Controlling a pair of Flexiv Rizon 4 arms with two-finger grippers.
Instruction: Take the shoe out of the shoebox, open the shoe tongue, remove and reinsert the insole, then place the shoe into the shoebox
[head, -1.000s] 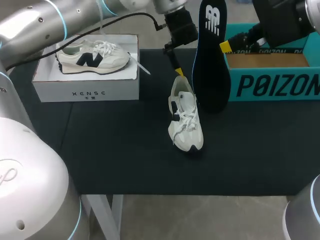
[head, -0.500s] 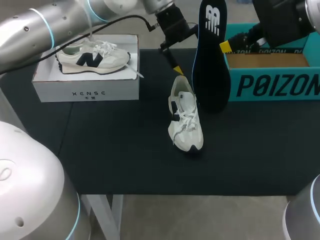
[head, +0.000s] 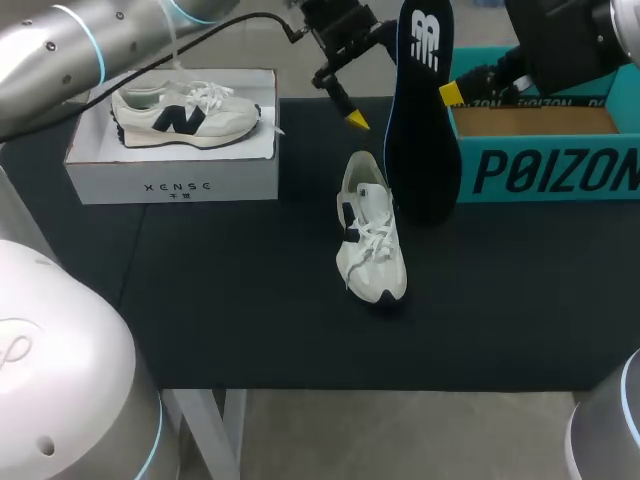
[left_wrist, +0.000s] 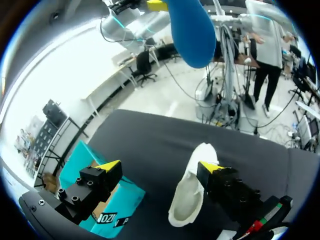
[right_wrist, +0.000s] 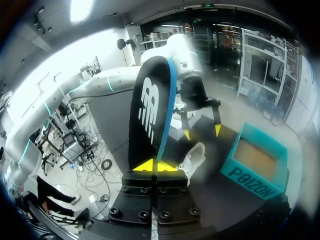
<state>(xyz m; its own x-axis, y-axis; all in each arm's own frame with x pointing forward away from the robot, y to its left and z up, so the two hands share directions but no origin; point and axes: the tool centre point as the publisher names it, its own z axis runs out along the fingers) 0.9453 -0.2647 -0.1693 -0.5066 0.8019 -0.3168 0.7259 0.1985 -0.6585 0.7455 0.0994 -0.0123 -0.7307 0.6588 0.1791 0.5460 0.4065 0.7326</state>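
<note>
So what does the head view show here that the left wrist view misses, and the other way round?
Head view only: the white box with a second sneaker on it, and the logo side of the insole. Left wrist view only: the left end effector with its two fingers wide apart, holding nothing. Both: the shoe lying on the black mat, the teal shoebox and the raised insole.
</note>
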